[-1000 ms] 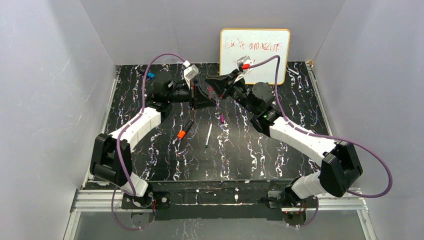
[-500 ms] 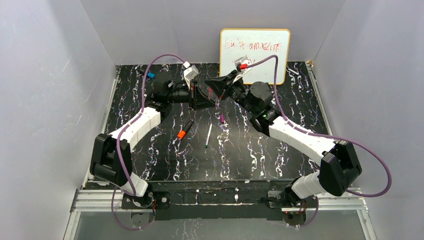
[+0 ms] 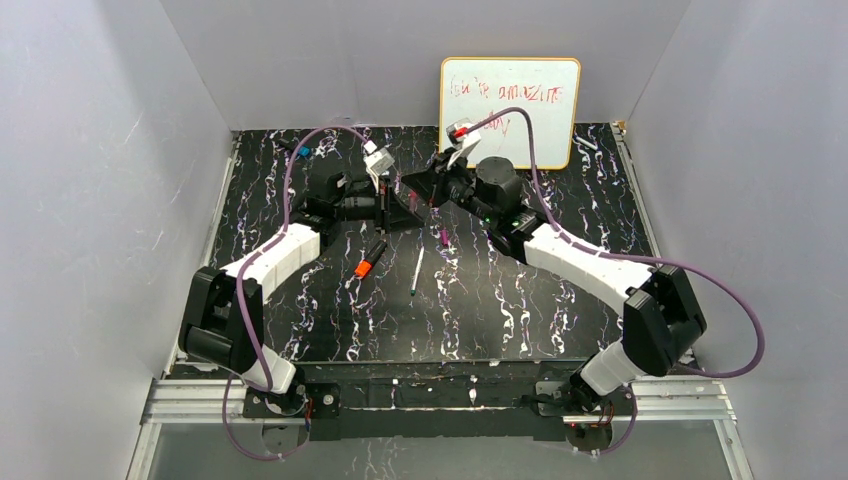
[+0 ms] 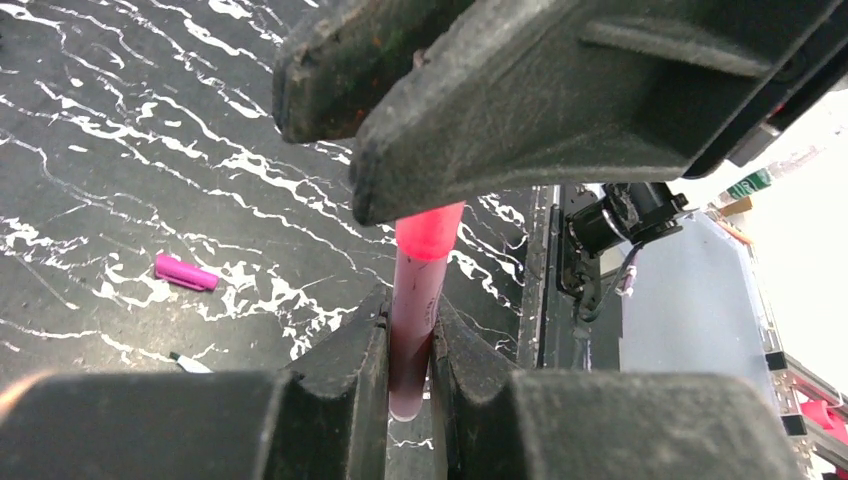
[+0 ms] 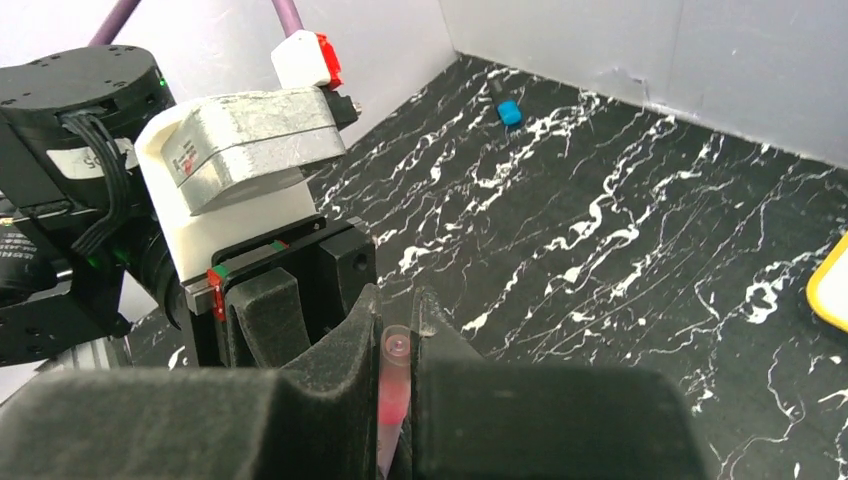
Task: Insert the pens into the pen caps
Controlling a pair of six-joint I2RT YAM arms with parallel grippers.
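My left gripper and right gripper meet tip to tip above the back middle of the mat. In the left wrist view my left gripper is shut on a pink marker, whose brighter upper end runs under the right fingers. In the right wrist view my right gripper is shut on a pale pink piece in line with it; cap or marker end, I cannot tell. A black marker with an orange end, a thin pen and a magenta cap lie on the mat.
A whiteboard leans on the back wall right of centre; its yellow edge shows in the right wrist view. A small blue object lies at the back left. Grey walls close in three sides.
The right arm has swung left and its wrist has turned. The joined grippers have shifted a little lower. Both stay shut. The items on the mat have not moved.
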